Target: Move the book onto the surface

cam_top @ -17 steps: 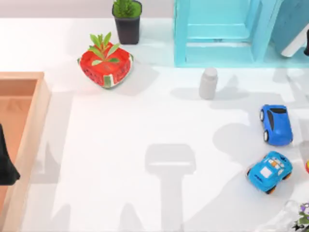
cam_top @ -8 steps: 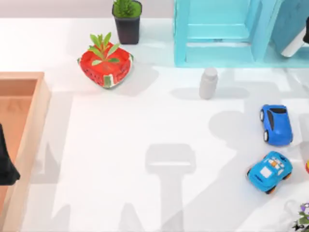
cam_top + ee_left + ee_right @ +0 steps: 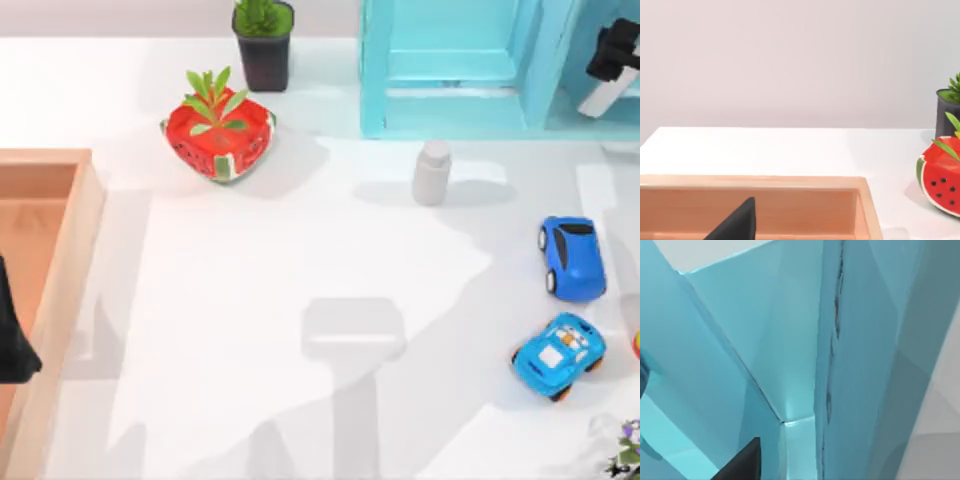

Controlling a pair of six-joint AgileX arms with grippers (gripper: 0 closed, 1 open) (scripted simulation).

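Top view, book: I see the book [image 3: 603, 45] leaning inside the right bay of the turquoise shelf unit [image 3: 455, 70] at the desk's far right, its white page edges low near the shelf floor.
Top view, right arm: my right end effector [image 3: 617, 52] sits at the book's upper edge, at the frame's right border; I cannot tell whether it is released or clenched on the cover.
Top view, left arm: my left end effector [image 3: 12, 340] is parked over the wooden tray [image 3: 62, 270] at the left; its state I cannot tell either.
Top view, landing zone: the surface [image 3: 300, 300] is broad and bare in the middle. The grey bottle [image 3: 432, 172], the dark blue toy car [image 3: 572, 257] and the light blue toy car [image 3: 558, 355] crowd the right side, so I would carry the book left of them before lowering.
Left wrist view: tray wall, the watermelon planter [image 3: 940, 177] and the dark potted plant [image 3: 949, 107] beyond; nothing to do here.
Right wrist view: close on the turquoise shelf panels and the chipped edge of a post, with one dark fingertip [image 3: 742, 462] low in frame.
Doing it well: I judge the grip must be confirmed on the book alone, not the shelf post, then the book drawn straight out of the bay before any swing, kept clear of the bottle.
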